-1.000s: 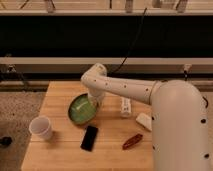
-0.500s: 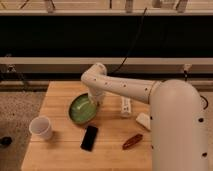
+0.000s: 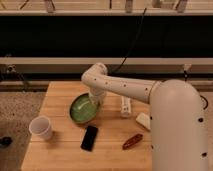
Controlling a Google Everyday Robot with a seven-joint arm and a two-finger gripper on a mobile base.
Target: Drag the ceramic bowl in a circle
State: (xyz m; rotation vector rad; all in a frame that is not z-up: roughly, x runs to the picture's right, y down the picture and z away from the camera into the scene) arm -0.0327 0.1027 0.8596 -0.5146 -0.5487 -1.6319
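Note:
The ceramic bowl [image 3: 82, 110], round, shallow and green with a glossy inside, is held tilted over the wooden table [image 3: 60, 95] left of centre. My white arm reaches in from the right and bends down over the bowl. The gripper [image 3: 96, 101] comes down on the bowl's far right rim and is shut there, holding the rim. The arm's wrist hides the fingertips and part of that rim.
A white cup [image 3: 41, 128] stands front left of the bowl. A black phone [image 3: 90, 137] lies just in front of the bowl. A white strip [image 3: 125, 106], a small white object [image 3: 143, 120] and a reddish-brown item [image 3: 132, 141] lie to the right. The table's left edge is near the cup.

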